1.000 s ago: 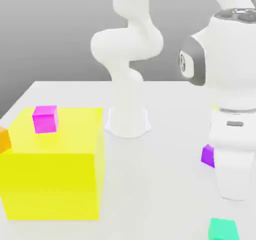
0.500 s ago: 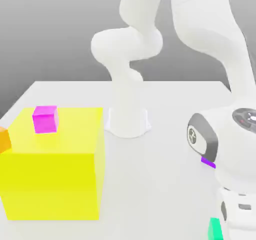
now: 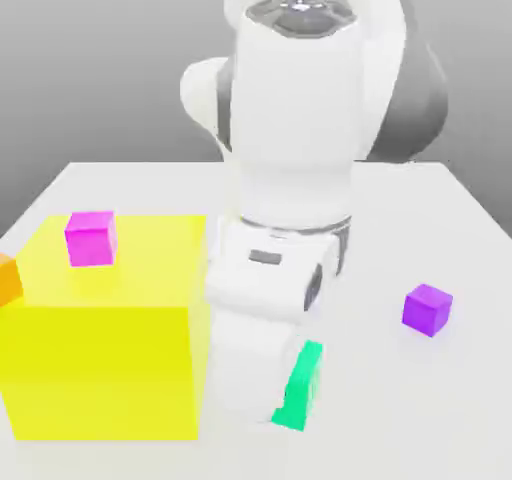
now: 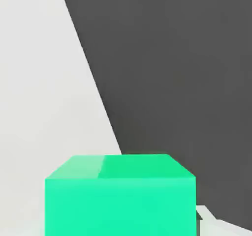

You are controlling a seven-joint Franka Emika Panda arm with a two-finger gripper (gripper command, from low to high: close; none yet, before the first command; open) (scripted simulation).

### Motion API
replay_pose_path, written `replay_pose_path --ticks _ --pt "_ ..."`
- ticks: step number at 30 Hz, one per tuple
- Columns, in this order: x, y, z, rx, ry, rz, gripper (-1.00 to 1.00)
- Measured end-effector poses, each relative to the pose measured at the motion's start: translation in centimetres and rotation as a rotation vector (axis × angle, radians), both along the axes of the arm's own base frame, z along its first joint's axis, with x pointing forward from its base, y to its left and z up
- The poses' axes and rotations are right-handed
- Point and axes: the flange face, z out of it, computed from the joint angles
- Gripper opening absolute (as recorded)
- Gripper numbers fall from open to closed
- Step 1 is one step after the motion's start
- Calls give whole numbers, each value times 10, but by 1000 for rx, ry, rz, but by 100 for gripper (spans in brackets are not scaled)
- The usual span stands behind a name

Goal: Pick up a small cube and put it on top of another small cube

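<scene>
Swinging across from the exterior view's right, the arm now stands mid-table with the teal-green cube [image 3: 299, 387] lifted along with the gripper [image 3: 290, 393], evidently clamped, just beside the big yellow block [image 3: 110, 328]. Left to right: an orange cube [image 3: 8, 278] on the yellow block's front-left corner, the magenta cube [image 3: 91, 238] atop the block's rear corner, the purple cube [image 3: 428, 309] toward the right edge. Carrying is under way; next comes aligning squarely over a target cube.

White arm [image 3: 295, 148] low, wrist tilted sideways
</scene>
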Motion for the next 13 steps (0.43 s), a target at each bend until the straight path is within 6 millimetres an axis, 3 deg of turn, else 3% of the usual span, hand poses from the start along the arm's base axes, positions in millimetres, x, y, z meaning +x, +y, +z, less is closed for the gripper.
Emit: replay_pose_path --ticks 3,5,6,7,10,11,13 --pt "-44 -118 49 3 7 -159 -100" --pt "-81 -175 73 11 16 -238 -100" --pt "-98 -195 80 16 21 -266 -100" --pt "-105 -202 75 19 23 -274 -100" --pt "-109 -206 37 22 25 -276 -100" --pt "-110 -207 29 21 26 -277 100" --pt "-110 -207 29 21 26 -277 100"
